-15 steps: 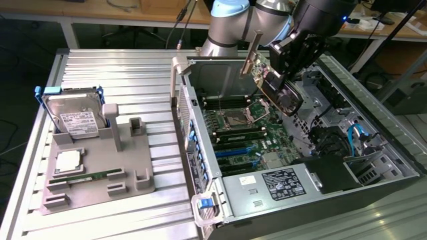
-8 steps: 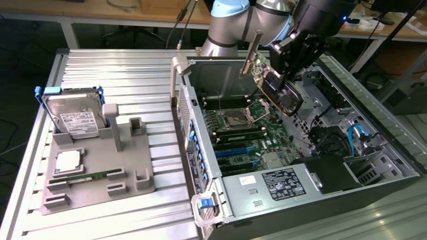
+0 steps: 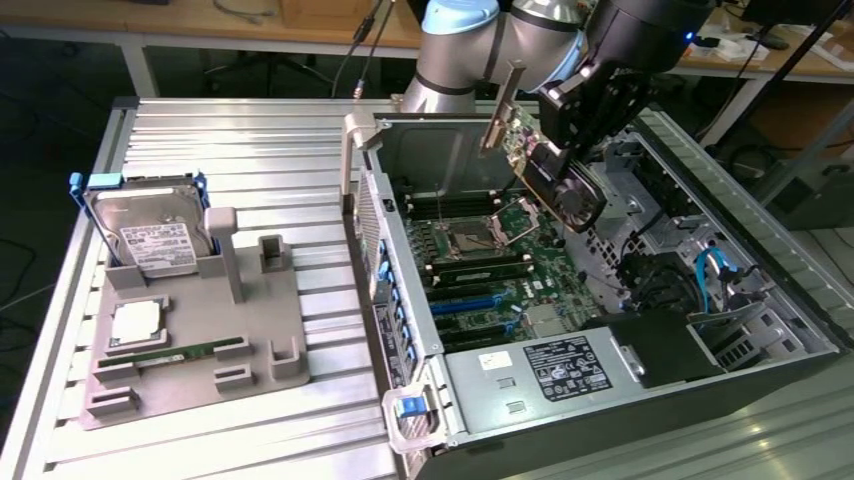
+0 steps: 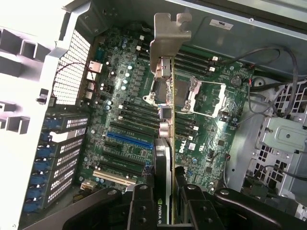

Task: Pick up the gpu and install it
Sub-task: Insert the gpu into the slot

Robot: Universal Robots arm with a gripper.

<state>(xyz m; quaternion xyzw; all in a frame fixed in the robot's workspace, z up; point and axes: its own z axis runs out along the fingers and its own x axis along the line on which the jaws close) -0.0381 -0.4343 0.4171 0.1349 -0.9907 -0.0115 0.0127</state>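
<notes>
My gripper (image 3: pixel 571 140) is shut on the gpu (image 3: pixel 558 185), a dark card with a round black fan. I hold it tilted in the air over the open computer case (image 3: pixel 400 330). Its silver end bracket (image 3: pixel 499 105) points up and toward the exterior view's left. In the wrist view the gpu (image 4: pixel 163 158) appears edge-on between my black fingers (image 4: pixel 140 206). Its bracket (image 4: pixel 169 38) hangs above the motherboard (image 4: pixel 129 105) and reaches over the memory slots past the processor socket (image 4: pixel 192 93). The blue expansion slot (image 4: pixel 129 140) lies beside the card, apart from it.
On the exterior view's left, a grey holder (image 3: pixel 254 330) on the slatted metal table (image 3: pixel 240 130) carries a silver hard drive (image 3: pixel 154 235), a processor chip (image 3: pixel 138 320) and a green memory stick (image 3: pixel 174 353). Cables (image 3: pixel 714 265) and drive cages fill the case's right side.
</notes>
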